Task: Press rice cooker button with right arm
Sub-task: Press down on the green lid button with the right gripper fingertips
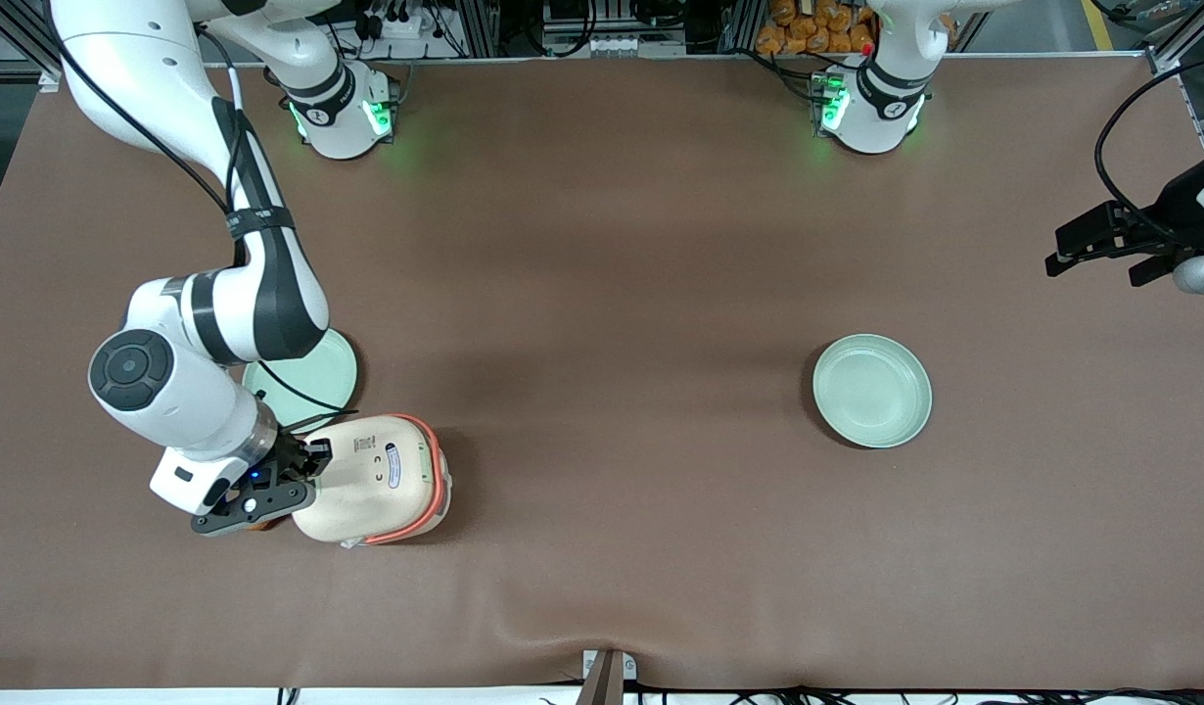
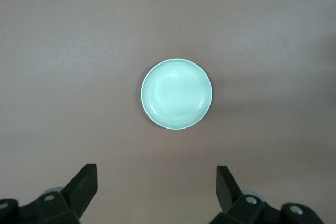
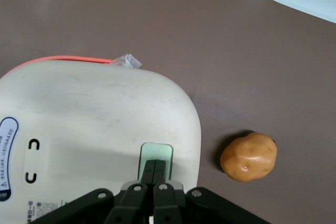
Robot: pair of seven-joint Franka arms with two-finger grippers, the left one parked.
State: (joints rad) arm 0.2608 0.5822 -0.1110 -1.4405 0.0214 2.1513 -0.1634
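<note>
1. The rice cooker (image 1: 377, 478) sits on the brown tabletop (image 1: 622, 294) toward my working end, left of centre in the front camera's view. Its cream lid faces up, with the orange-red trim band showing along its rim.
2. Its button (image 3: 155, 159), a small pale green rectangle, is set into the lid close to the lid's edge on my side.
3. My fingers (image 3: 154, 173) are pressed together with nothing between them. Their joined tips sit right over that green button, apparently touching it or just above it.
4. So I judge the move turns on a straight push down through the tips into the lid, with no sideways correction needed.
5. A potato (image 3: 248, 157) lies on the tabletop just beside the cooker, apart from it, clear of my push.
6. One green plate (image 1: 303, 377) lies near the cooker, partly under my arm; another plate (image 1: 871, 390) is well apart, toward the parked arm's end.
</note>
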